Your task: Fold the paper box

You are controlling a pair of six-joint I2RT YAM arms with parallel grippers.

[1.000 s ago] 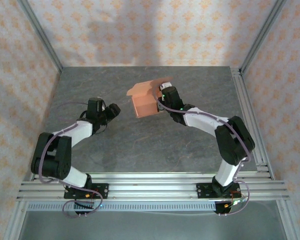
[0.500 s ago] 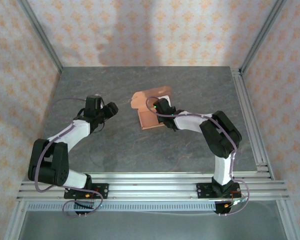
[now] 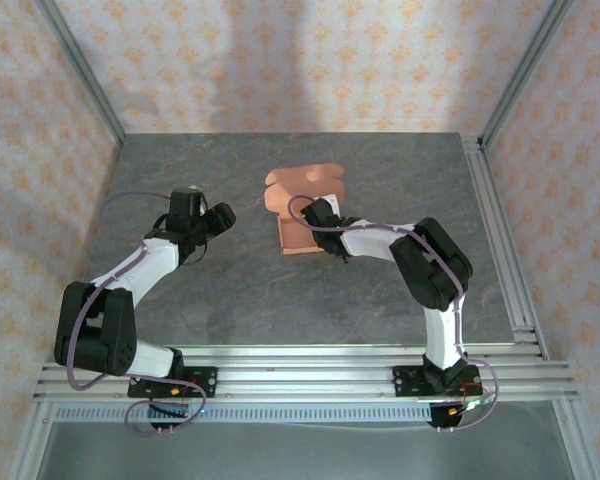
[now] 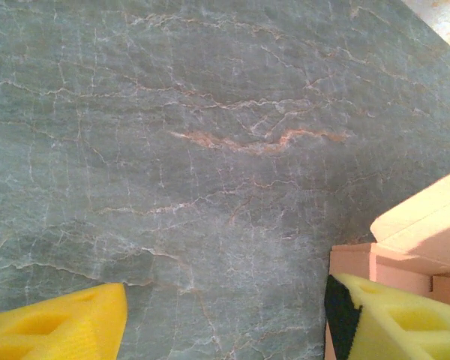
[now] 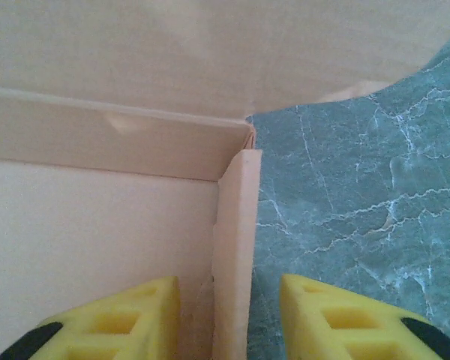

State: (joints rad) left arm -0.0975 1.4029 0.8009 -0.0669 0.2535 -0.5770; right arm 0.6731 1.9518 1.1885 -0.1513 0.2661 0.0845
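While the box point(image 3: 298, 238) stands mid-table with walls raised, its lid flap point(image 3: 302, 182) is up and untucked, so closing appears outstanding. Right gripper point(image 5: 229, 315) straddles a side wall point(image 5: 236, 225), jaws parted, not pinching. Left gripper point(image 4: 225, 319) hangs near the box, spread and empty.
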